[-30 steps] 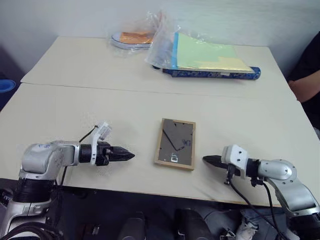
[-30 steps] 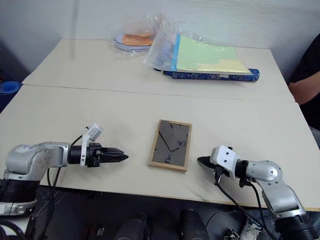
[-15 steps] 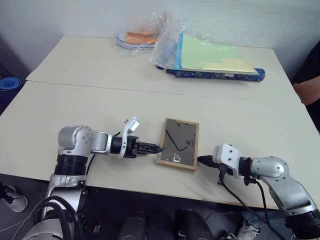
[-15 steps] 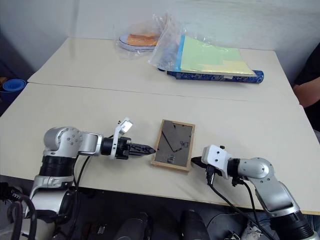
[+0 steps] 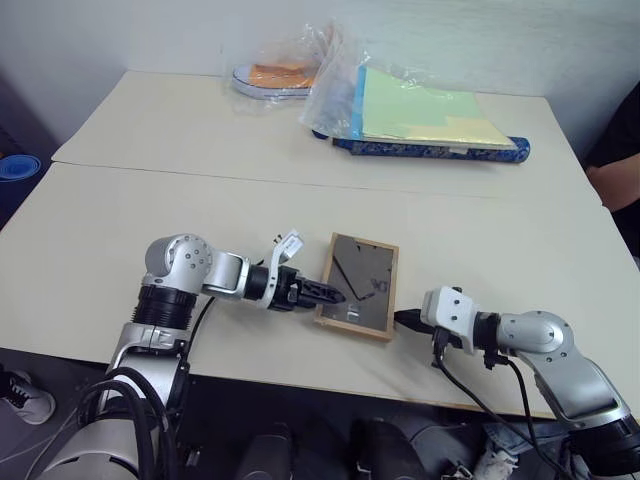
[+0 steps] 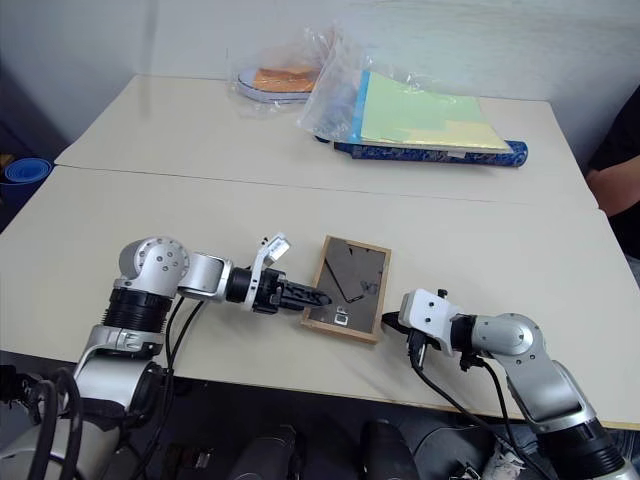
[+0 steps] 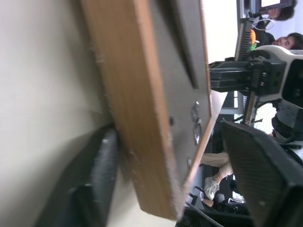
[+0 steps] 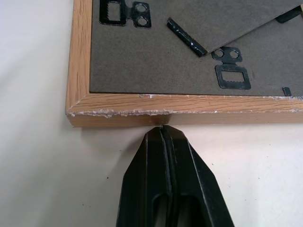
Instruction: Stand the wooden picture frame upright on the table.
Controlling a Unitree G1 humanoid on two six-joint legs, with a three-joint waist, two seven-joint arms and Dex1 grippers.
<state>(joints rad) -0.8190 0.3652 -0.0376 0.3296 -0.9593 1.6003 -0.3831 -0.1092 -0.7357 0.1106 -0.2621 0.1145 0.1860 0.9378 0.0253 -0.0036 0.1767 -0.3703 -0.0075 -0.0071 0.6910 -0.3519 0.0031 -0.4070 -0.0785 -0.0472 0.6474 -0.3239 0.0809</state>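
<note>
The wooden picture frame (image 5: pixel 357 284) lies flat on the table (image 5: pixel 200 220) with its dark grey back up and its fold-out stand folded flat, near the front edge. My left gripper (image 5: pixel 337 296) reaches in from the left, open, with the frame's left edge between its jaws. In the left wrist view one finger (image 7: pixel 102 175) rests low against the wooden edge and the other finger (image 7: pixel 265 179) hangs clear above the grey back. My right gripper (image 5: pixel 402 320) is shut, and its tips (image 8: pixel 163 137) touch the frame's (image 8: pixel 142 106) right wooden edge.
At the back of the table lie a blue-edged folder with green-yellow papers (image 5: pixel 425 115), a crumpled clear plastic bag (image 5: pixel 330 75) and a white-soled shoe with orange on it. A person's arm (image 5: pixel 612 180) shows at the right edge. The table's front edge runs close below the frame.
My left gripper has swept right across the table to the frame's left edge, and its fingers have opened wider. The right gripper has stayed shut beside the frame's right edge.
</note>
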